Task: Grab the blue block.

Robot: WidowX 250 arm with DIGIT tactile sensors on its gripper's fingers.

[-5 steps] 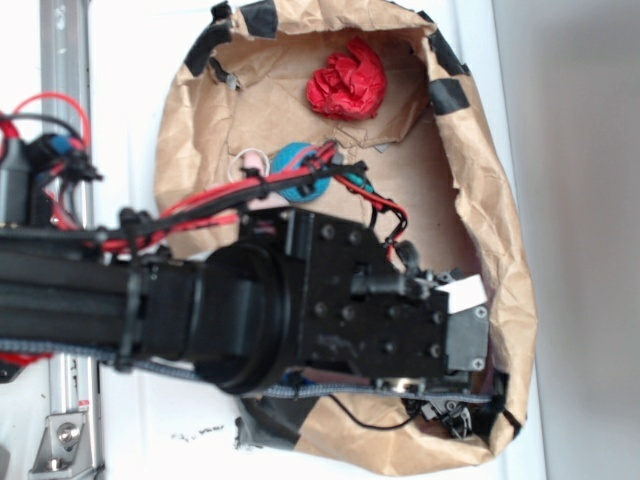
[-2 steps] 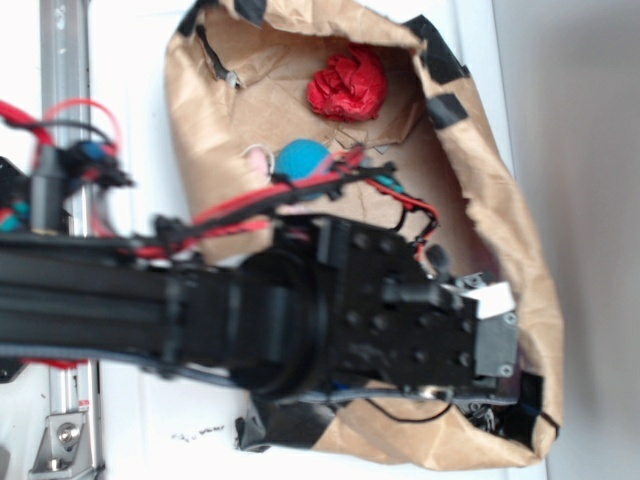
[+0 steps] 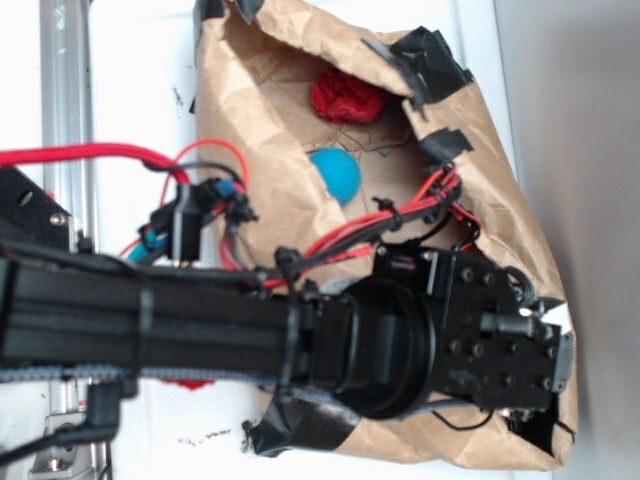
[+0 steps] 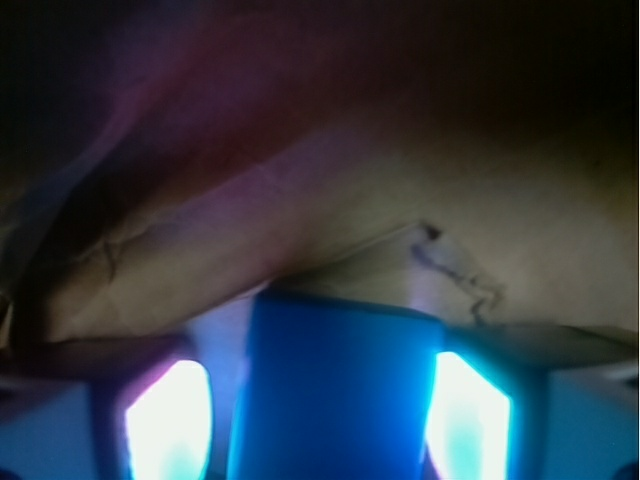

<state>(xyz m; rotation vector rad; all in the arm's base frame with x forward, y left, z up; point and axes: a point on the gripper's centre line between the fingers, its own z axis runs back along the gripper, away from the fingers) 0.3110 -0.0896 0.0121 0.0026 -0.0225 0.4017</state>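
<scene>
In the wrist view the blue block [image 4: 340, 400] fills the space between my gripper's [image 4: 318, 385] two glowing fingertips [image 4: 168, 420]. The right fingertip touches the block's edge, and only a thin blurred sliver shows on the left side. The gripper is shut on the block. Crumpled brown paper [image 4: 330, 200] rises close in front of it. In the exterior view the gripper's black housing [image 3: 490, 345] sits low at the right inside the paper bag [image 3: 490, 130]. It hides both the fingers and the block there.
A teal ball [image 3: 335, 175] and a red crumpled lump [image 3: 345, 98] lie deeper in the bag. Black tape patches [image 3: 425, 50] edge the bag's rim. Red cables [image 3: 340, 235] trail over the arm. A metal rail [image 3: 65, 100] runs along the left.
The arm has moved right. The bag has shifted and folded with it, its right wall now bunched against the gripper. The pink thing beside the teal ball is hidden now.
</scene>
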